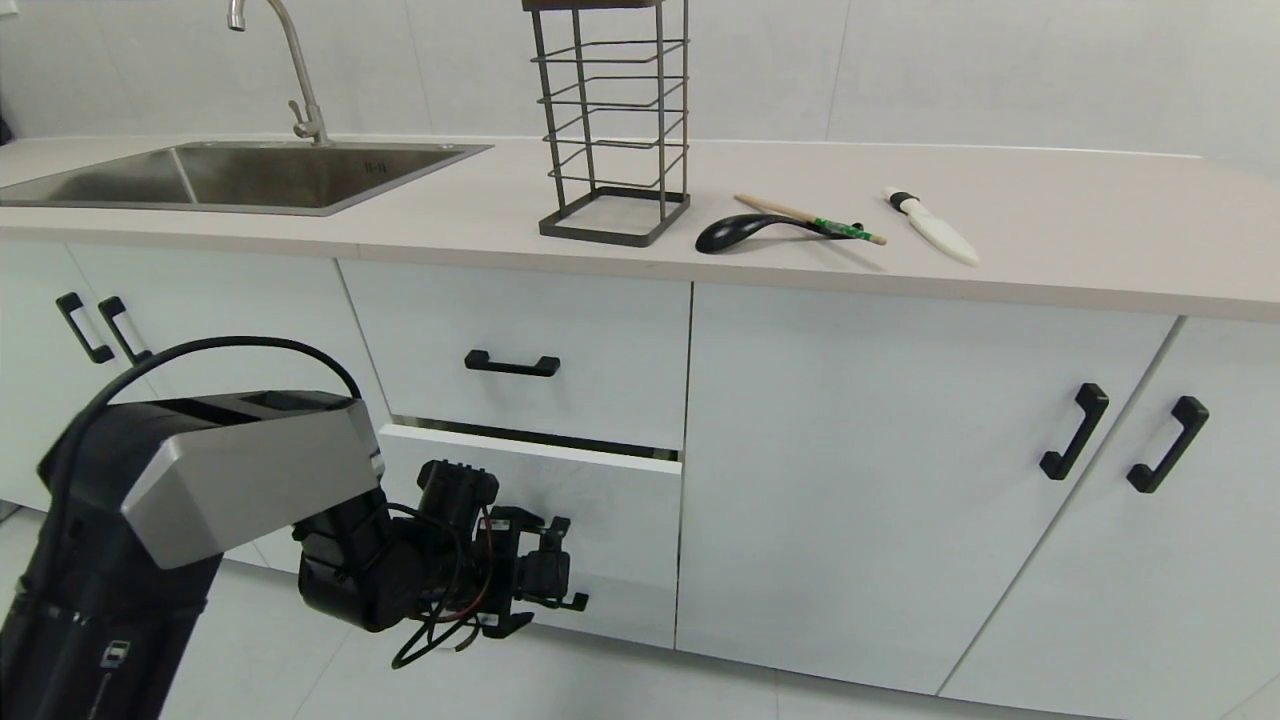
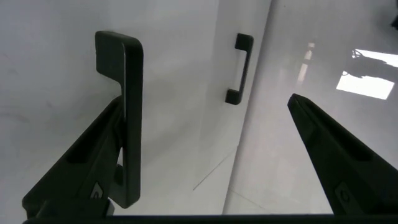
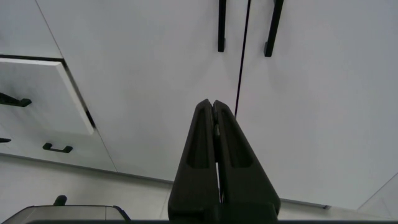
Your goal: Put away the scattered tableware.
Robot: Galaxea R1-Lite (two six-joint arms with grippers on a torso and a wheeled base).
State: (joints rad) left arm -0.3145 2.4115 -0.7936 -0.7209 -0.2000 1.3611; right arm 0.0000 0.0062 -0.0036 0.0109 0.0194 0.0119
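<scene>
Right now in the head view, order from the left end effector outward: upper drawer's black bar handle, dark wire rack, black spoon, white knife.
1. Black bar handle, upper drawer, above left end effector.
2. Dark wire rack, counter centre.
3. Black spoon, right of rack.
4. White knife, far right.

Black spoon lies on the countertop, bowl at its 9 o'clock end, handle running toward 3 and touching the wooden chopsticks near their green-banded 4 o'clock end. White knife with black collar lies apart at the spoon's 3 o'clock, tip toward 4.
</scene>
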